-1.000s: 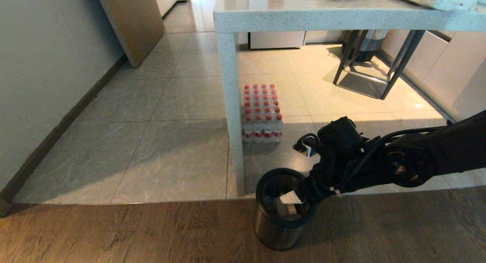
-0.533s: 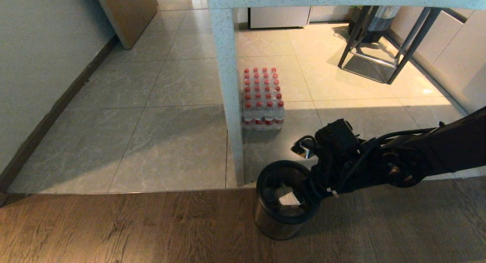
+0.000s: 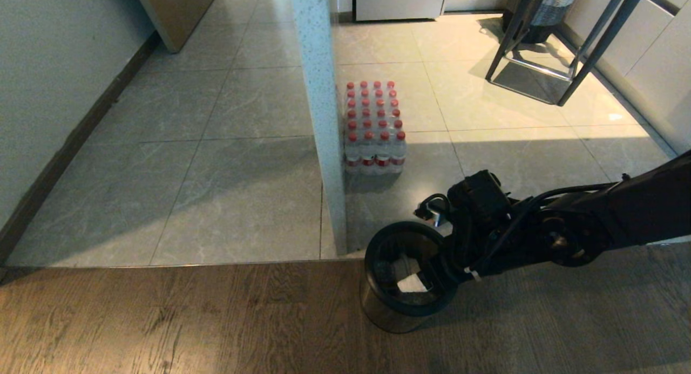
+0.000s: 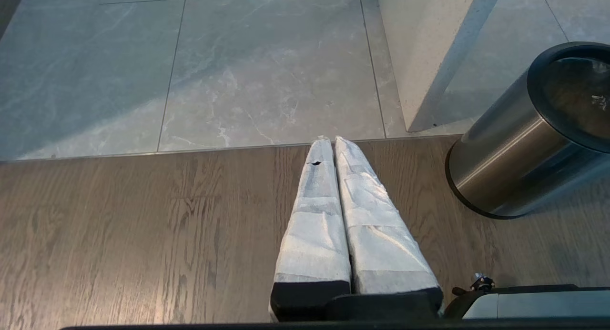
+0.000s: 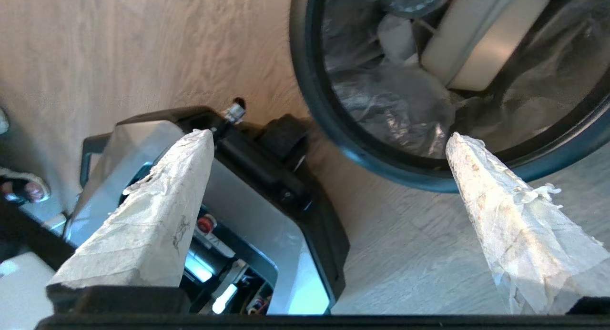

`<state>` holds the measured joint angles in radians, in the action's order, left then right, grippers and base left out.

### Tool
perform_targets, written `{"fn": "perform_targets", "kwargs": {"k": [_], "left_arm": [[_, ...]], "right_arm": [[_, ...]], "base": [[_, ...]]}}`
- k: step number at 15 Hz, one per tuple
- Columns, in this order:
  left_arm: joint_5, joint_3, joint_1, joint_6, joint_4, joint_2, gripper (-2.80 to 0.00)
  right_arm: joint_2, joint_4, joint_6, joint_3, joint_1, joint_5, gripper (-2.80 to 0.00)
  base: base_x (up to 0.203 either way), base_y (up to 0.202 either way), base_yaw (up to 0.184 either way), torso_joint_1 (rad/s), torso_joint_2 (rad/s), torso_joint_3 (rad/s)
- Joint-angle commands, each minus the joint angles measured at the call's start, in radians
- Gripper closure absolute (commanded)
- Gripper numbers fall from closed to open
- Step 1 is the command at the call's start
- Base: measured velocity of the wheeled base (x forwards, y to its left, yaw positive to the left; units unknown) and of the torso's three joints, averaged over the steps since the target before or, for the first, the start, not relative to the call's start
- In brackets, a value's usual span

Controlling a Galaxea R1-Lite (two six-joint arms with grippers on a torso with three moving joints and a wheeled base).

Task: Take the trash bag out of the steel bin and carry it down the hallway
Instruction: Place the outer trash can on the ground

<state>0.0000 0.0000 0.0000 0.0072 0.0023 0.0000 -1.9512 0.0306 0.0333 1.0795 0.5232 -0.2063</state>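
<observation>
The steel bin stands on the wood floor beside a stone table leg, its black rim close under my right gripper. That gripper is open, its white-wrapped fingers spread wide; one tip hangs over the bin's mouth, the other outside the rim. The trash bag, clear and crinkled, lies inside the bin with a cream box-like item showing in it. My left gripper is shut with nothing in it, low over the wood floor, the bin off to its side. The hallway tiles run along the left wall.
A shrink-wrapped pack of red-capped bottles sits on the tiles behind the stone table leg. A metal stool's legs stand at the back right. My own base lies right beside the bin.
The whole picture has shifted up as the camera tipped downward, and the tabletop has left the view. My right gripper stays open at the bin's mouth, sitting slightly lower in it.
</observation>
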Motion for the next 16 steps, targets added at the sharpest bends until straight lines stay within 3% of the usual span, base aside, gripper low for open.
{"fn": "perform_targets", "kwargs": {"k": [1,3,8,10,16], "left_arm": [[0.0,0.0,0.0,0.0,0.001,0.0,0.0],[0.0,0.0,0.0,0.0,0.001,0.0,0.0],[0.0,0.0,0.0,0.0,0.001,0.0,0.0],[0.0,0.0,0.0,0.0,0.001,0.0,0.0],[0.0,0.0,0.0,0.0,0.001,0.0,0.0]], "right_arm": [[-0.038,-0.005,-0.002,0.019,0.022,0.044,-2.8],[-0.107,-0.032,-0.005,0.049,0.049,0.121,-2.8],[-0.231,-0.11,0.034,0.109,0.081,0.164,-2.8],[-0.276,-0.11,0.053,0.168,0.096,0.233,-2.8],[-0.366,-0.24,0.129,0.181,0.142,0.22,-2.8]], "base": [[0.0,0.0,0.0,0.0,0.0,0.0],[0.0,0.0,0.0,0.0,0.0,0.0],[0.0,0.0,0.0,0.0,0.0,0.0],[0.0,0.0,0.0,0.0,0.0,0.0],[0.0,0.0,0.0,0.0,0.0,0.0]]}}
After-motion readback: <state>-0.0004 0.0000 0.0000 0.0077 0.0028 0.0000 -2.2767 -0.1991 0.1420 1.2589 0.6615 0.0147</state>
